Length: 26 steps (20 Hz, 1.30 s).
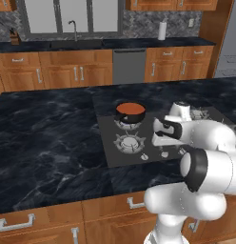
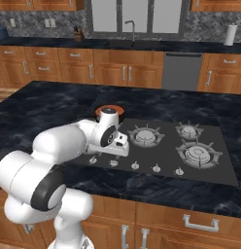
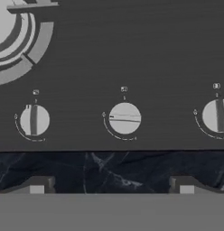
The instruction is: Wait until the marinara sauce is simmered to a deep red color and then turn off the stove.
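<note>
The marinara sauce (image 1: 130,108) is an orange-red disc in a small dark pot (image 1: 131,115) on the stove's (image 1: 153,143) back left burner. From the right base view the pot (image 2: 104,111) is partly hidden behind my hand. My gripper (image 3: 111,187) is open and points straight down over the stove's front edge, its fingertips (image 3: 38,185) set wide apart above the marbled counter strip. Just ahead of it lie three silver knobs. The middle knob (image 3: 125,118) has its bar turned sideways, while the left knob (image 3: 35,120) and right knob (image 3: 217,115) stand straight.
A free front left burner (image 1: 130,142) lies next to my hand, and more burners (image 2: 198,153) sit to the right. Black marbled countertop (image 1: 48,138) surrounds the stove. Cabinets, a sink (image 1: 74,43) and a paper towel roll (image 1: 162,30) line the far wall.
</note>
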Available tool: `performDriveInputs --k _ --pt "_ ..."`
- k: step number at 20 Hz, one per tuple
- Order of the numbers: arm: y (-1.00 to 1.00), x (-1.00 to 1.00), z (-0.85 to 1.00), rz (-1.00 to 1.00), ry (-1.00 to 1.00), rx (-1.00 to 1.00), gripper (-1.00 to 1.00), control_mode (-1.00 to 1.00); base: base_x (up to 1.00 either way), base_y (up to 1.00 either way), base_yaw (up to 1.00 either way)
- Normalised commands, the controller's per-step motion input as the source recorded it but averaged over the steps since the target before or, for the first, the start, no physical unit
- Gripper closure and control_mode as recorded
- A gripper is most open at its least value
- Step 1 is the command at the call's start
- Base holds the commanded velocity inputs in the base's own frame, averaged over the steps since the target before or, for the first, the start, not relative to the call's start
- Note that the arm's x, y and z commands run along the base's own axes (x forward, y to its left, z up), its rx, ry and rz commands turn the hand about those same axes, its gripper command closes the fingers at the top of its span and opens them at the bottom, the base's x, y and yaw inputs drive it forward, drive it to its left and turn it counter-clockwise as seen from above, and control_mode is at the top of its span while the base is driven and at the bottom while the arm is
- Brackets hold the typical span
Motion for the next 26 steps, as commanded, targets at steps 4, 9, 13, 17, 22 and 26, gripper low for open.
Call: performDriveInputs --k 4,9,13,17,22,26 --pt "0.0 0.13 -0.25 0.0 0.07 0.0 -1.0 -1.0 0.0 0.0 0.0" --pt "0.0 0.16 -0.27 0.0 0.04 0.0 -1.0 -1.0 0.0 0.0 0.0" --pt "0.0 0.1 -0.22 0.0 0.0 0.0 -1.0 -1.0 0.0 0.0 0.0" --pt "-0.04 0.08 -0.21 0.0 0.0 0.0 -1.0 -1.0 0.0 0.0 0.0" --pt "-0.12 0.08 -0.17 0.0 0.0 0.0 -1.0 -1.0 0.0 0.0 0.0" --pt "-0.06 0.08 -0.14 0.0 0.0 0.0 -1.0 -1.0 0.0 0.0 0.0"
